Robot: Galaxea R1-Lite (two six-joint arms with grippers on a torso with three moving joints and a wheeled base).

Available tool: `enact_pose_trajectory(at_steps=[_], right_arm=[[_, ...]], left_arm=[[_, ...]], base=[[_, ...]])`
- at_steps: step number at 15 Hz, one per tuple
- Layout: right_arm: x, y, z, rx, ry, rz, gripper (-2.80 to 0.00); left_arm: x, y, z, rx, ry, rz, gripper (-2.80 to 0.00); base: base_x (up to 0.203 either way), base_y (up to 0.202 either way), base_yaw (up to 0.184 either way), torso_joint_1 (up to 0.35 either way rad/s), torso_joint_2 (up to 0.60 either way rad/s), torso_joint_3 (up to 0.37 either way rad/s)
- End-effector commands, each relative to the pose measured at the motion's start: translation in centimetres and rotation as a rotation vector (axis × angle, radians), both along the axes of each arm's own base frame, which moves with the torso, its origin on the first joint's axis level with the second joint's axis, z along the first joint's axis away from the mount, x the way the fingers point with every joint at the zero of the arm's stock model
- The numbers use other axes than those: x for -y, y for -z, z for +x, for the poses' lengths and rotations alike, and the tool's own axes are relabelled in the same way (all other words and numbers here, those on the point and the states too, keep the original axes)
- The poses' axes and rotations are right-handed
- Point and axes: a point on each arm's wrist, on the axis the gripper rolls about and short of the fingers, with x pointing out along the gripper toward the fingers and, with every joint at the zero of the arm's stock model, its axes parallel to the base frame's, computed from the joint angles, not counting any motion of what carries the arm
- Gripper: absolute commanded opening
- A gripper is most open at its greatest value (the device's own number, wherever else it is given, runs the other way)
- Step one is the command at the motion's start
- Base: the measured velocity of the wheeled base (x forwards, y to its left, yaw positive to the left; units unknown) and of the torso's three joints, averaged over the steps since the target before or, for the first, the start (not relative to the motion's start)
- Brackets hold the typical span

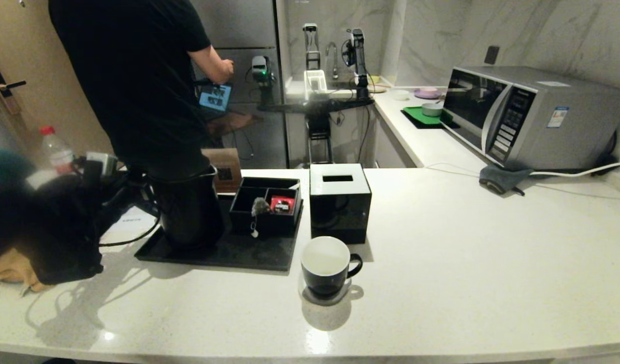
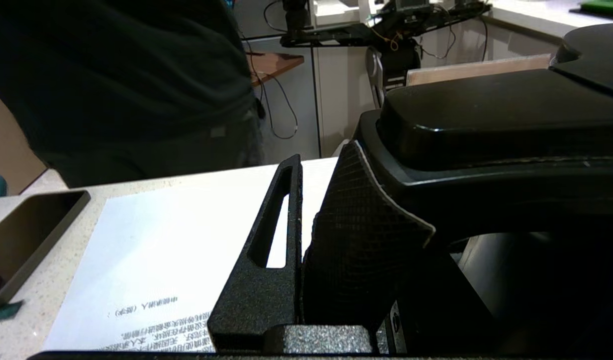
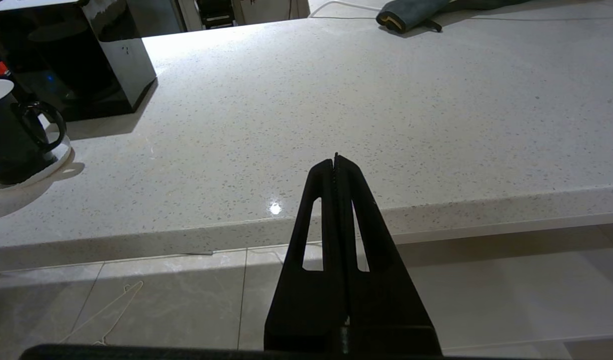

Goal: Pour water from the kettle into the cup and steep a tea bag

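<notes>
Left hand (image 2: pixel 306 220) pinching kettle (image 1: pixel 188 207) handle on tray (image 1: pixel 229 255); right hand (image 3: pixel 335 165) pressed together, off bench (image 1: pixel 441 263). Risk: thin grip slipping, kettle swinging, spilling short of cup (image 1: pixel 326 265).

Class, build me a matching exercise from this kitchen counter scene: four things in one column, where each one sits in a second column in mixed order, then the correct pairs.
Things:
1. kettle
2. cup
3. tea bag
4. microwave

Places:
A. in a compartment of the black organiser, string hanging over its front
B. on the far right stretch of counter, by the wall
C. on the black tray, at its left end
D. on a round coaster in front of the black cube box

Pairs: 1-C, 2-D, 3-A, 4-B
</notes>
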Motion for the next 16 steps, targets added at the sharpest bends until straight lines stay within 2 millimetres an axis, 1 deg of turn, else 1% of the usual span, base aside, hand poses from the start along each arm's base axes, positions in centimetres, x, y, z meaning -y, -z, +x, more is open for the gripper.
enact_pose_trajectory(at_steps=[1, 6, 11, 14, 16], right_arm=[[0.0, 0.0, 0.0, -0.001, 0.000, 0.000, -2.80], [0.0, 0.0, 0.0, -0.001, 0.000, 0.000, -2.80], [0.0, 0.0, 0.0, -0.001, 0.000, 0.000, -2.80], [0.0, 0.0, 0.0, -0.001, 0.000, 0.000, -2.80], [0.0, 0.0, 0.0, -0.001, 0.000, 0.000, -2.80]], left_arm=[[0.0, -1.2, -0.3, 0.062, 0.000, 0.018, -2.80], [0.5, -2.0, -1.3, 0.059, 0.008, 0.016, -2.80], [1.5, -3.1, -2.1, 0.068, 0.029, 0.017, -2.80], [2.0, -4.1, -2.7, 0.080, 0.037, 0.016, -2.80], [2.6, -4.7, -3.2, 0.086, 0.050, 0.015, -2.80]], base=[[0.000, 0.000, 0.000, 0.000, 0.00, 0.000], [0.000, 0.000, 0.000, 0.000, 0.00, 0.000], [0.000, 0.000, 0.000, 0.000, 0.00, 0.000], [0.000, 0.000, 0.000, 0.000, 0.00, 0.000], [0.000, 0.000, 0.000, 0.000, 0.00, 0.000]])
